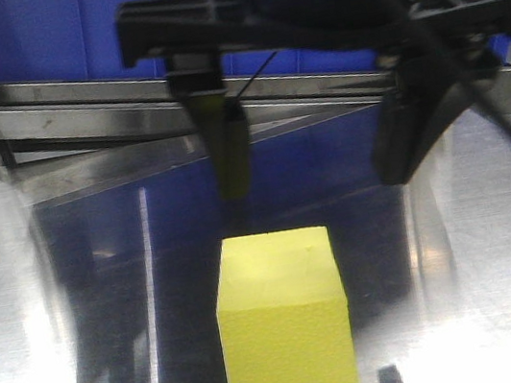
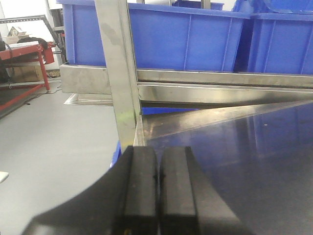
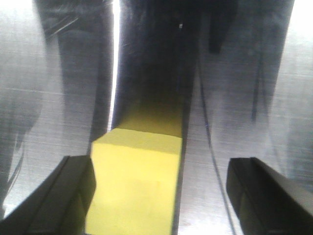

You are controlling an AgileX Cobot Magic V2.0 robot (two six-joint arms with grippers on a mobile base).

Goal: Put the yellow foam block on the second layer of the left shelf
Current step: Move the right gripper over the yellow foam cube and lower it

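Observation:
The yellow foam block (image 1: 288,332) stands on a shiny steel surface (image 1: 79,307) near the front. My right gripper (image 1: 323,156) hangs open above and just behind it, with black fingers (image 1: 230,152) spread wider than the block. In the right wrist view the block (image 3: 134,186) sits between the open jaws of the gripper (image 3: 161,166), close against the left finger (image 3: 63,191) and well apart from the right one. My left gripper (image 2: 158,161) is shut and empty, at the steel surface's left edge near an upright post. The block does not show in the left wrist view.
Blue plastic bins (image 1: 46,35) stand behind a steel rail (image 1: 105,103) at the back. A steel upright post (image 2: 120,73) rises just ahead of the left gripper. Grey floor (image 2: 49,147) and a red metal frame (image 2: 29,54) lie off to the left.

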